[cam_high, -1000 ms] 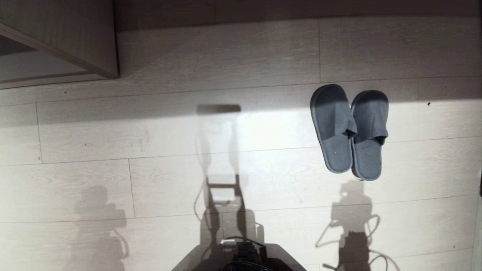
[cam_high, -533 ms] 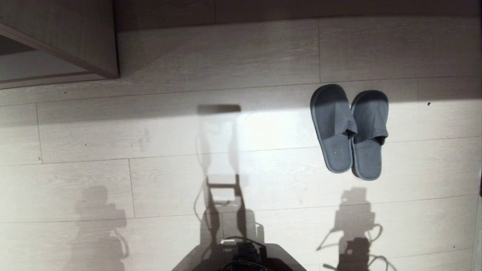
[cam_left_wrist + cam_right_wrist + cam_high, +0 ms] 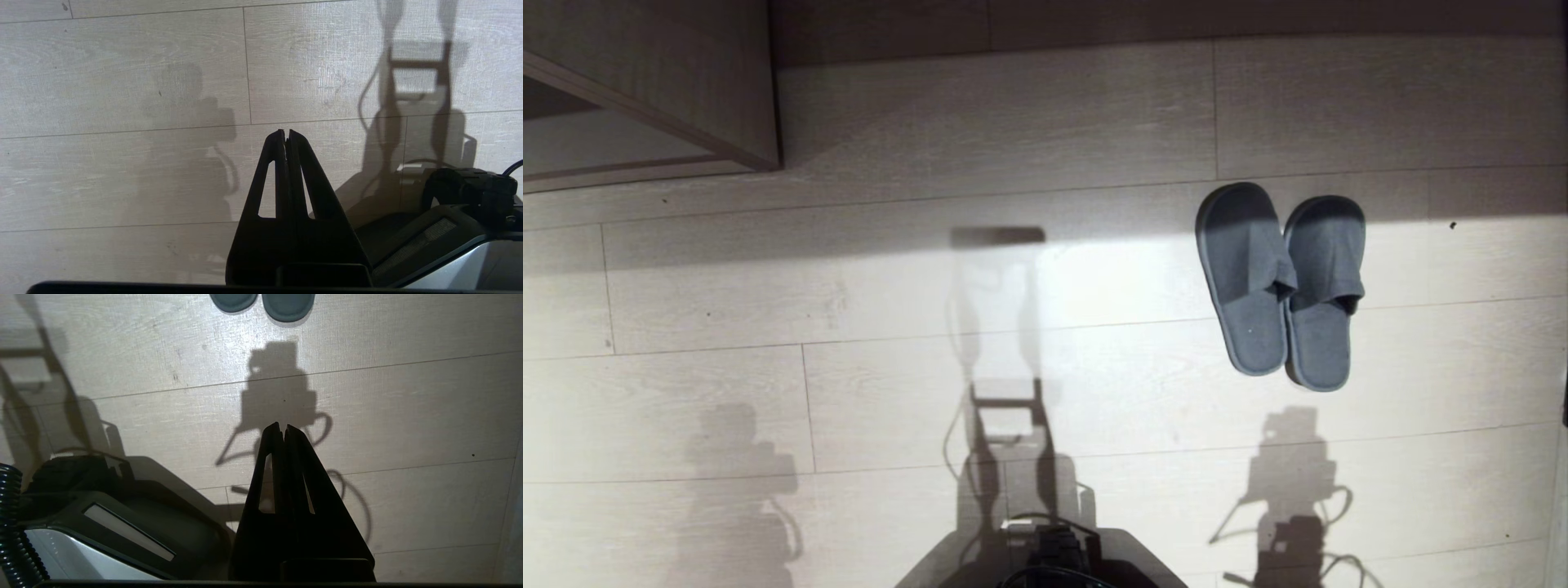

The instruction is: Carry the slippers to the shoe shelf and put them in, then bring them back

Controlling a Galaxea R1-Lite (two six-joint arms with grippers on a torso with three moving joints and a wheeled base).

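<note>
The slippers (image 3: 1282, 286) are a dark grey-blue pair lying side by side on the pale plank floor at the right of the head view, toes pointing away from me. Only their heel ends (image 3: 261, 301) show in the right wrist view, well beyond my right gripper (image 3: 283, 425), which is shut on nothing above bare floor. My left gripper (image 3: 285, 131) is also shut and empty, over the floor on the other side of my base. Neither gripper appears in the head view; only their shadows fall on the planks. I cannot tell whether the furniture at the far left is the shoe shelf.
A wood-grain furniture corner (image 3: 711, 98) with a recess beneath it stands at the far left. A dark band of shadowed floor runs along the far edge. My own dark base (image 3: 1054, 559) sits at the near edge, with bare planks between it and the slippers.
The right arm's shadow on the floor below the slippers has slid slightly toward me. The slippers and the left arm's shadow stay where they were.
</note>
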